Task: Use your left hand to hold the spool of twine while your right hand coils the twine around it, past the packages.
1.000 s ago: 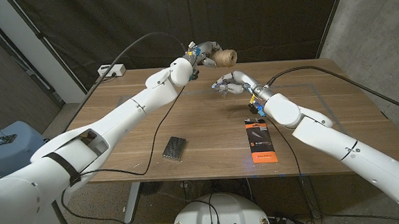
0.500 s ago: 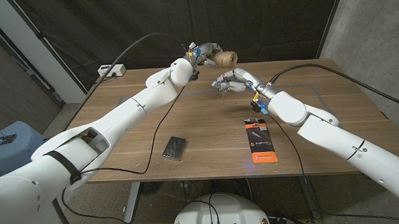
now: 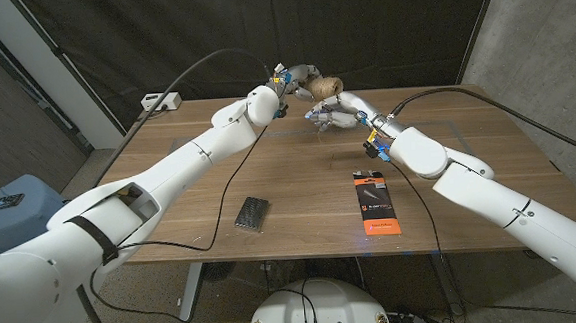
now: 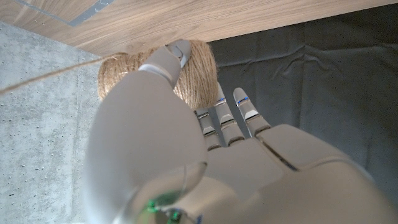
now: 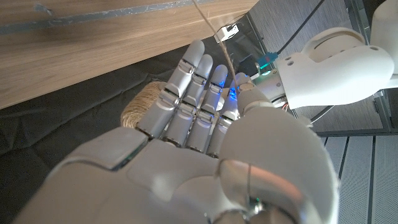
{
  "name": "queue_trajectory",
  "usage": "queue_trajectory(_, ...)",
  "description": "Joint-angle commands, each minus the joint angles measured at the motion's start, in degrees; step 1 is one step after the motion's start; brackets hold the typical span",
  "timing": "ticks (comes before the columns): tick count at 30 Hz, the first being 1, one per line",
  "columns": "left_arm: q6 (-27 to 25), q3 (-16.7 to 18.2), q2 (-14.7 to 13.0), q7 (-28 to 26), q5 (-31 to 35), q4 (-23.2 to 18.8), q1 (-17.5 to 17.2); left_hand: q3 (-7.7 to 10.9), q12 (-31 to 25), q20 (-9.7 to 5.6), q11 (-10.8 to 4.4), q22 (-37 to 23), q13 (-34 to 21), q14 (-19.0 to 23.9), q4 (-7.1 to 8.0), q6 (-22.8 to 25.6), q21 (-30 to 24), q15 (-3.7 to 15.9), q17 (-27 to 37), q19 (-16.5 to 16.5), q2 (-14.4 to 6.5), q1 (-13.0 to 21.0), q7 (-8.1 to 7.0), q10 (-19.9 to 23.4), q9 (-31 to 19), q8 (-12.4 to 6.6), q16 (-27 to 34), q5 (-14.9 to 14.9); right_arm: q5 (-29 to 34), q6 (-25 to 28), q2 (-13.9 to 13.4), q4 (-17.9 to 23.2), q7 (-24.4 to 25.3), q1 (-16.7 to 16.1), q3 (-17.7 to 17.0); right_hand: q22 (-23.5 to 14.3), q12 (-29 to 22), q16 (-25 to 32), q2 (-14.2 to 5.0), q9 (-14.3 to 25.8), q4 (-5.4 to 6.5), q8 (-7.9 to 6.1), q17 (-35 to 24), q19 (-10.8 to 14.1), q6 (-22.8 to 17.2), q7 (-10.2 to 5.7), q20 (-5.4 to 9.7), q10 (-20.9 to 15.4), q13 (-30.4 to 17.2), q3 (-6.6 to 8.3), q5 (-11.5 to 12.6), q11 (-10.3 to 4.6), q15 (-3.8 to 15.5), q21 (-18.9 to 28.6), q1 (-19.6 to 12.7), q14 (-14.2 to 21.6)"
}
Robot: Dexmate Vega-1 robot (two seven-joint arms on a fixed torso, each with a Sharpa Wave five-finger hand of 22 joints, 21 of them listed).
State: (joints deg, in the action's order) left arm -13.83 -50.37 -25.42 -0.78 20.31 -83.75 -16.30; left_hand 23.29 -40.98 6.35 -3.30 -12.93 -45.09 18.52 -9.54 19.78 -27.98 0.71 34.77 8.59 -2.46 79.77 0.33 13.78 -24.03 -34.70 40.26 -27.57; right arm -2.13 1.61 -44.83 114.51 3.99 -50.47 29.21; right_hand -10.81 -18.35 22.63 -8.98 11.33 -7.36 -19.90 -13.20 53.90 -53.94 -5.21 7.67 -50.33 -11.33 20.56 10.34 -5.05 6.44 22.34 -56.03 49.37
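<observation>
The left hand [image 4: 211, 155] grips the spool of twine [image 4: 158, 78], thumb wrapped over its wound jute. A loose strand [image 4: 43, 78] runs off from the spool. The wooden desk [image 4: 186, 22] lies just beyond it.

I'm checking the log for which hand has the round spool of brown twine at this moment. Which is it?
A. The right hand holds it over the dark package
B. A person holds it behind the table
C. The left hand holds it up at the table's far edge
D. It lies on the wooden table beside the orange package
C: the left hand grips the round spool of brown twine at the far edge of the wooden table, with its fingers wrapped over the spool in the left wrist view.
</observation>
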Motion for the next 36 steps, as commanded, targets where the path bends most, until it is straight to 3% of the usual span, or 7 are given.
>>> queue_trajectory(1, -0.37, -0.56, 0.25, -0.13, 0.64, -0.14, -0.29, 0.32, -0.34, -0.37, 2.41, -0.06, -1.88, 0.24, 0.3, 3.37, -0.28, 0.03, 0.2, -0.08, -2.73, -1.49, 2.97, 3.9, -0.38, -0.18, 0.36, -0.37, -0.72, -2.37, 0.73, -0.68, 0.44, -0.4, -0.97, -0.08, 0.08, -0.35, -0.47, 0.26, -0.07, 0.17, -0.22, 0.7, -0.59, -0.11, 3.03, -0.54, -0.19, 0.19, -0.12, -0.13, 6.04, 0.37, 0.05, 0.56)
queue_trajectory(22, -0.42, -1.1, 0.18, -0.01, 1.75, -1.56, -1.34, 0.25, -0.2, -0.41, 2.24, -0.05, -1.97, 0.28, 0.3, 3.48, -0.55, 0.12, 0.17, -0.07, -2.73, -1.51, 2.9, 3.94, -0.49, -0.09, 0.4, -0.56, -0.98, -4.64, 0.4, 1.06, 1.8, -2.13, -3.39, -0.11, 0.6, -0.51, -0.47, 0.33, -0.29, 0.5, -0.55, 0.64, -0.74, 0.0, 3.16, -0.78, -0.27, 0.38, -0.1, -0.17, 6.08, 0.63, -0.12, 0.91)
queue_trajectory(36, 0.44, -1.33, 0.18, -0.13, 2.32, -1.31, -1.55, 0.27, -0.08, -0.49, 2.2, -0.04, -2.01, 0.32, 0.41, 3.78, -0.71, 0.15, 0.03, -0.1, -2.77, -1.67, 2.91, 3.93, -0.58, -0.14, 0.26, -0.7, -0.19, -6.66, 1.37, 0.02, 1.63, -0.76, -3.47, -0.13, 0.96, -0.61, -0.51, 0.38, -0.38, 0.75, -0.76, 0.57, -0.73, 0.07, 3.2, -0.82, -0.32, 0.48, -0.1, -0.51, 6.11, 0.79, -0.2, 1.07)
